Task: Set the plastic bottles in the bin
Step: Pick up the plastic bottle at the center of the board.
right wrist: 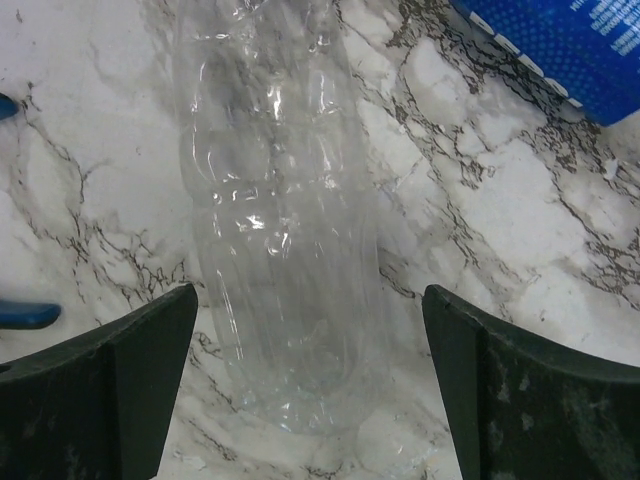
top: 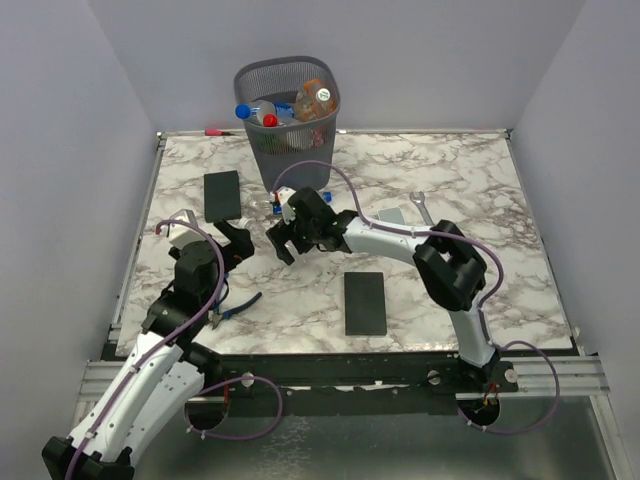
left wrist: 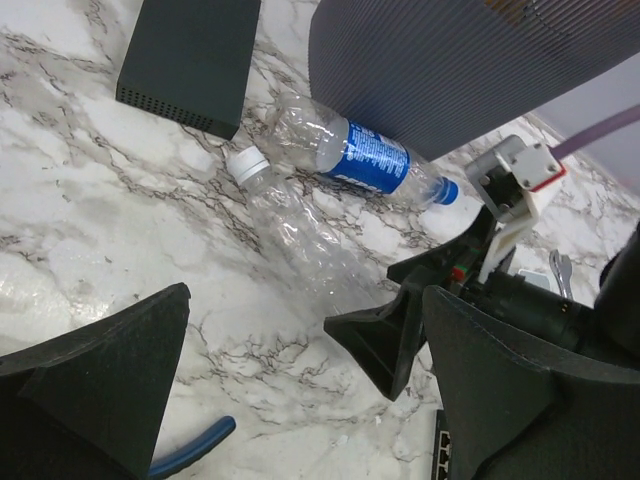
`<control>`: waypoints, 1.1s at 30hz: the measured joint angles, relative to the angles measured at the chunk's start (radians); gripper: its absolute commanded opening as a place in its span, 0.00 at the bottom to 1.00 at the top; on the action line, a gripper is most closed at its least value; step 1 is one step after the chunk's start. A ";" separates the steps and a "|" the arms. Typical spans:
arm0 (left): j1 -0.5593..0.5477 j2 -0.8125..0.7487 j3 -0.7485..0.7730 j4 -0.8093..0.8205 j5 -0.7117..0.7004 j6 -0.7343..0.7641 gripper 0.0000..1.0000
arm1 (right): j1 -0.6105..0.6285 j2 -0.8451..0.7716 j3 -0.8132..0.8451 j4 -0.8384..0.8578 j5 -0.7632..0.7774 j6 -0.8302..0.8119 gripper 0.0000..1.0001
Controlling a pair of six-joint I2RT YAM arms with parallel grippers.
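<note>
The right tool (right wrist: 310, 300) is spread wide and holds nothing, its two fingers standing on either side of a clear bottle (right wrist: 280, 220) that lies on its side on the marble worktop (top: 450, 170), near the foot of the wire-mesh bin (top: 290, 150). This bottle has no label and a white cap, and its walls look thin, dented and empty, so I judge it very light, soft and springy. It will likely cave in under the fingers, and the smooth round plastic could squirt out or roll if pinched off-centre. The ribbed middle of the body, squarely across its width, looks the best place to take hold, with the fingers low enough to pass the widest part. A blue-labelled bottle (left wrist: 350, 150) lies just behind it, right against the bin's base, close enough to be nudged. Several bottles (top: 300, 105) already sit in the bin, piled up to its rim, so a light bottle dropped on top might bounce out. The left tool (top: 236, 243) hovers nearby, open and empty.
</note>
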 measured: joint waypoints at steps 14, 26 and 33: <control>-0.024 -0.013 -0.056 0.106 0.066 -0.005 0.99 | 0.006 0.094 0.080 -0.091 -0.028 -0.064 0.53; -0.024 0.029 -0.081 0.259 0.275 -0.019 0.97 | 0.008 -0.435 -0.556 0.121 -0.007 0.106 0.39; -0.031 0.182 -0.108 0.498 0.528 -0.071 0.95 | 0.008 -0.973 -0.953 0.415 -0.055 0.284 0.38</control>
